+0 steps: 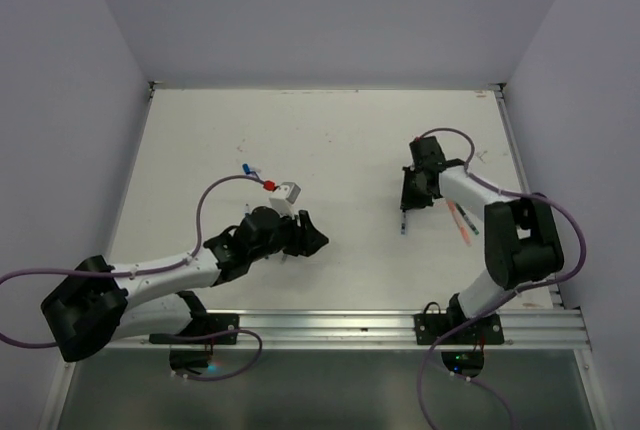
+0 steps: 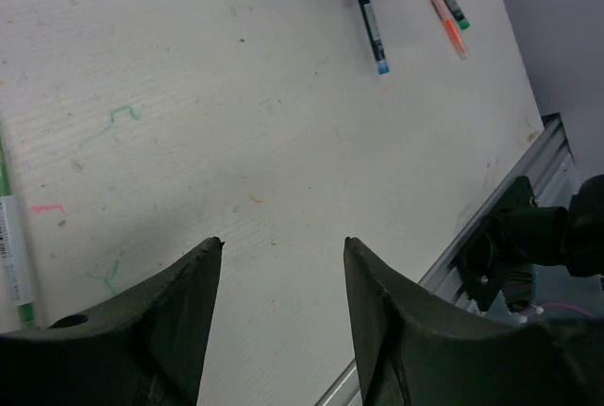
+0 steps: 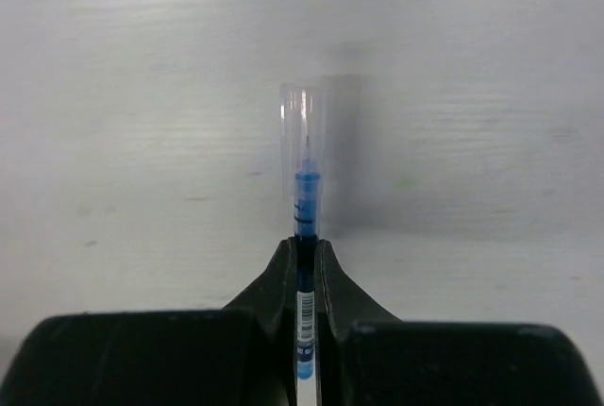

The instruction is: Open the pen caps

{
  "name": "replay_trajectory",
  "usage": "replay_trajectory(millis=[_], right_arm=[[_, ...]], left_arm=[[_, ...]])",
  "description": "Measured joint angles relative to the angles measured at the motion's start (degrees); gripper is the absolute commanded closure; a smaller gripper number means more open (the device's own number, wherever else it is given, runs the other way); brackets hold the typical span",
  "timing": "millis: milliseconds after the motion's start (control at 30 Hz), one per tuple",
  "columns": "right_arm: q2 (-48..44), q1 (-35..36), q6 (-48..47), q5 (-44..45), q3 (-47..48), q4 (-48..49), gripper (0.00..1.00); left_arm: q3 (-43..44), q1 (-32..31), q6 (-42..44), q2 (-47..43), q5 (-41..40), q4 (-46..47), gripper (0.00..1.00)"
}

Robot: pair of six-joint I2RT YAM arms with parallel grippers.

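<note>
My right gripper [image 3: 304, 245] is shut on a thin blue pen [image 3: 304, 203]. The pen's front end sticks out past the fingertips inside a clear cap [image 3: 304, 123], just above the table. In the top view the right gripper [image 1: 406, 204] holds this pen [image 1: 402, 222] pointing toward the near edge. It also shows in the left wrist view [image 2: 374, 36]. My left gripper [image 2: 283, 242] is open and empty above bare table, left of centre in the top view [image 1: 314, 235]. A small blue piece [image 1: 245, 166] lies behind it.
An orange pen [image 1: 457, 217] and a green-ended pen [image 1: 468, 220] lie right of the right gripper. Another pale pen with a green end [image 2: 13, 260] lies left of my left fingers. The metal rail [image 1: 400, 328] runs along the near edge. Walls enclose the table [image 1: 340, 140].
</note>
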Motion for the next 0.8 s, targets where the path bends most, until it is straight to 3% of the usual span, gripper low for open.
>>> replay_trajectory(millis=[267,500,800], right_arm=[[-18.62,20.94,15.91,-5.84,-5.25,10.01,1.00],[-19.41,29.57,25.31,-3.85,-5.35,14.53,1.00],[-18.23,34.27,30.23,-2.43,-5.33,17.05,1.00]], left_arm=[[-1.25,0.00,-0.57,-1.11,5.25,6.34,0.40],[-2.32,-0.02,-2.40,-3.43,5.33,7.69,0.40],[-2.32,-0.02,-3.85,-2.78,5.16,7.82,0.43]])
